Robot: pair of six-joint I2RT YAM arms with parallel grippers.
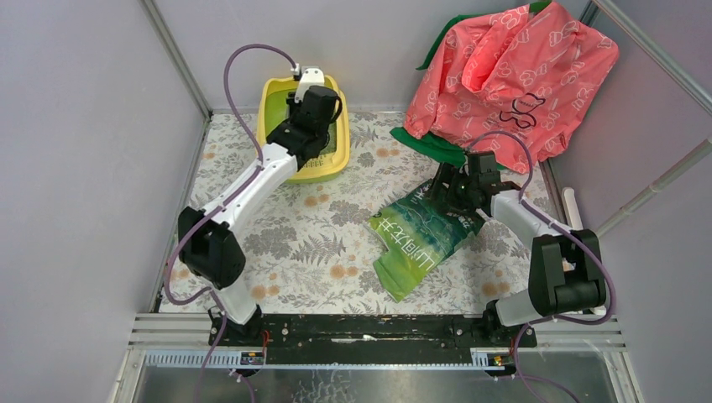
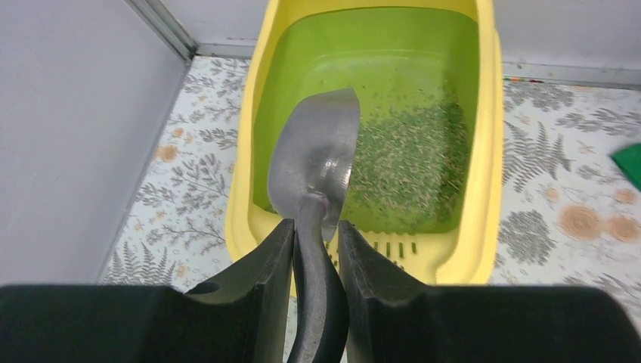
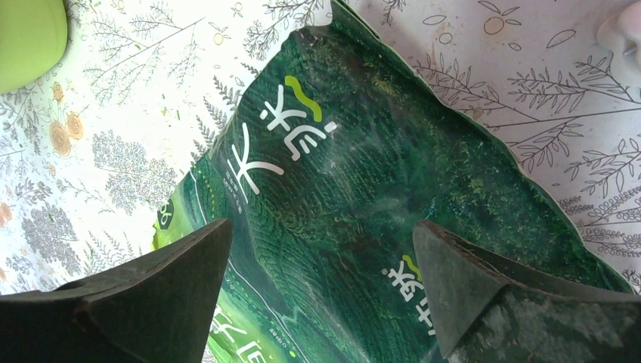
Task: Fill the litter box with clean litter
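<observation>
Grey walls enclose a worktop covered in a floral print. At its far-left corner sits the box, a yellow tray with a green floor and a slotted lip at the end nearest the arm. Litter lies as a thin, grainy scatter over one side of that floor. The rest of the green shows bare, so the filling appears to be at an early stage.

A metal scoop hangs over the box with its blade inside the rim. The blade looks empty and is tipped downward, a pose suited to shedding its load. The left claw is closed tight on the scoop's dark handle, its fingers pressing from both sides. That grip keeps the blade in line with the wrist.

Right of centre, toward the right edge, a glossy green bag with white lettering lies flat on the worktop. Its ragged mouth points toward the far edge, and fine grains dust its surface. The right claw hovers at this end with its jaws spread wide and nothing between them. Whether a fingertip touches the bag cannot be told. This stance probably serves to steady or open the mouth for the scoop.

At the far-right corner, a pink cloth is heaped over a green one, well apart from the box.
</observation>
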